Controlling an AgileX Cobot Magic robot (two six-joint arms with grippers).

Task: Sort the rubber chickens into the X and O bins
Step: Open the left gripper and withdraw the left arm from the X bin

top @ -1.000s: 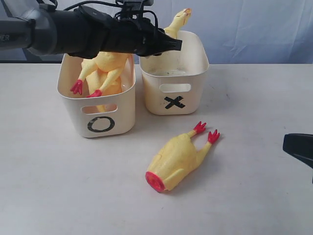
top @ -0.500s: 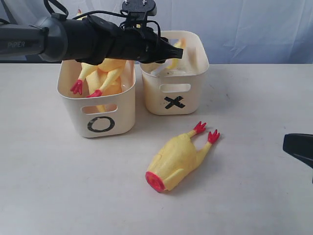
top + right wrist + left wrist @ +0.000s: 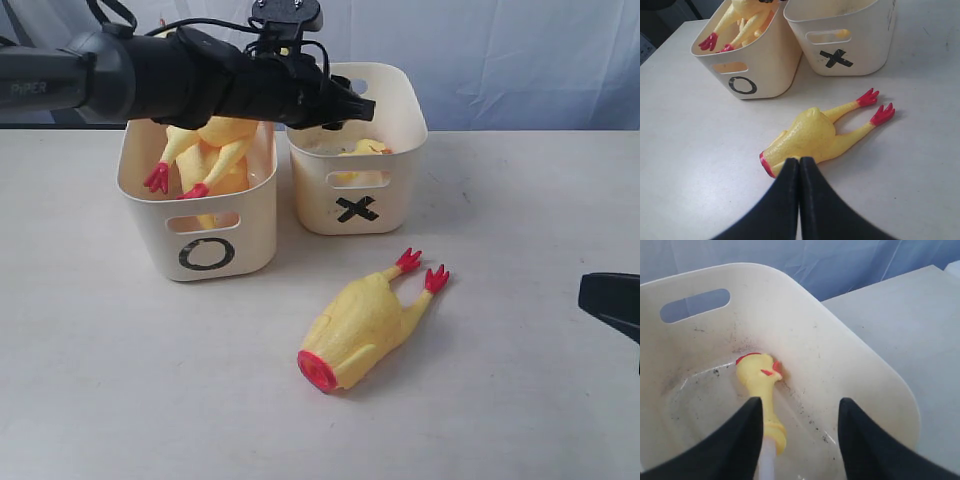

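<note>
Right hand (image 3: 799, 161): fingers pressed flat together with nothing between them; it hangs over the surface (image 3: 120, 380), tips high up and well to the right of the headless chicken (image 3: 365, 325)
Headless chicken: lies on the surface in front of the two bins, apart from both; the red cut end faces the exterior camera and the two red feet point toward the X bin
O bin (image 3: 255, 225): cream tub with a slot handle above a black O, on the left, just beside the X bin
Long chickens (image 3: 215, 140): yellow bodies heaped inside the O bin, two red feet sticking out near its front rim; the count cannot be told
X bin (image 3: 320, 200): cream tub with a slot handle above a black X, on the right of the pair; its inner walls are scuffed with dark marks
Small chicken (image 3: 760, 375): lies on the floor of the X bin, its head with the red comb close to a wall
Left hand (image 3: 800, 402): fingers part open and holding nothing, poised above the X bin with the small chicken below
Left arm (image 3: 150, 80): black, reaches in from the left across the top of the O bin
Cloth (image 3: 520, 60): pale blue, hangs behind the surface
</note>
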